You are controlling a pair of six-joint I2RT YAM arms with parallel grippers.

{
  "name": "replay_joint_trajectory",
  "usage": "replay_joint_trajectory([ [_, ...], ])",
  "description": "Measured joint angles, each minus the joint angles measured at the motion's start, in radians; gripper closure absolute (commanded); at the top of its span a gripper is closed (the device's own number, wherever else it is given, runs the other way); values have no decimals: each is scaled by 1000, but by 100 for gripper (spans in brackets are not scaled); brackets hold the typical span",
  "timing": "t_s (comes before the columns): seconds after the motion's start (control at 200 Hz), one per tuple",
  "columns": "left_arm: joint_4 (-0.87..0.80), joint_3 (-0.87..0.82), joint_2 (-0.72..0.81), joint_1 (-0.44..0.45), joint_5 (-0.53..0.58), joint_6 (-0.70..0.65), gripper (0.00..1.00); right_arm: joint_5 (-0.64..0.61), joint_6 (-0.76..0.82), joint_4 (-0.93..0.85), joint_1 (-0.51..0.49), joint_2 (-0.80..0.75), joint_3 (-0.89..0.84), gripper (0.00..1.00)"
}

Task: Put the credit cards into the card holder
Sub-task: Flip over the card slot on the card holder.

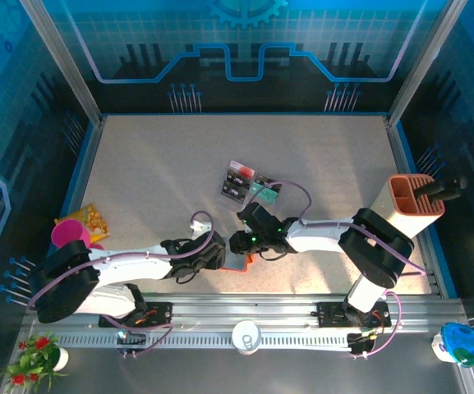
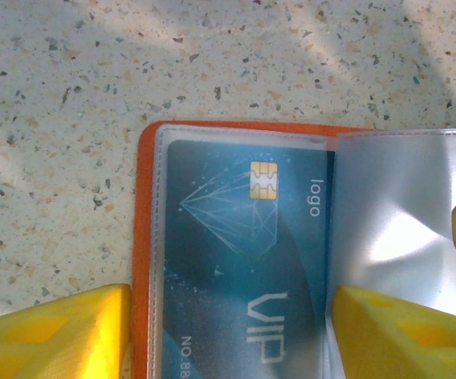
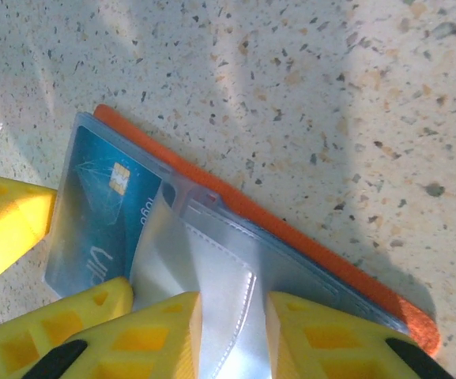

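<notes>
The card holder (image 2: 142, 260) is lying open on the counter (image 2: 69, 95), a teal card (image 2: 228, 237) showing in its pocket. The left pincer (image 2: 231, 300) is standing spread, straddling that card. The right pincer (image 3: 234, 308) is sitting slightly parted around a clear sleeve (image 3: 212, 264).

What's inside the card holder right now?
A teal card with a gold chip shows in the card holder. Other sleeves are glared and folded over; contents unclear.
</notes>
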State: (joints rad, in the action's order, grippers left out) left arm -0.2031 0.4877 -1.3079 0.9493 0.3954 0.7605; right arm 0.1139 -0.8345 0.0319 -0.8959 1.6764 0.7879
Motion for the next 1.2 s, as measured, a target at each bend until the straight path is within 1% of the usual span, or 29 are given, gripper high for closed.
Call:
replay_joint_trajectory([
  [0.215, -5, 0, 13, 0, 1, 0, 23, 37, 0, 3, 0, 4, 28, 71],
  [0.325, -29, -3, 31, 0, 4, 3, 16, 48, -1, -2, 0, 4, 31, 69],
  [0.42, -60, -11, 65, 0, 13, 10, 6, 55, -7, -4, 0, 3, 35, 63],
  [0.52, -108, -26, 131, 0, 28, 26, 1, 61, -21, -3, 0, 3, 43, 56],
  [0.72, -175, -63, 337, 0, 59, 53, 1, 81, -40, 4, -5, 3, 89, 49],
  [0.845, -212, -70, 432, 0, 78, 69, 1, 82, -49, 8, -18, 4, 131, 45],
  [1.006, -244, -77, 484, -4, 92, 80, 1, 81, -62, 8, -32, 31, 175, 42],
  [1.196, -279, -88, 508, -7, 99, 80, 1, 80, -84, 12, -40, 103, 209, 42],
])
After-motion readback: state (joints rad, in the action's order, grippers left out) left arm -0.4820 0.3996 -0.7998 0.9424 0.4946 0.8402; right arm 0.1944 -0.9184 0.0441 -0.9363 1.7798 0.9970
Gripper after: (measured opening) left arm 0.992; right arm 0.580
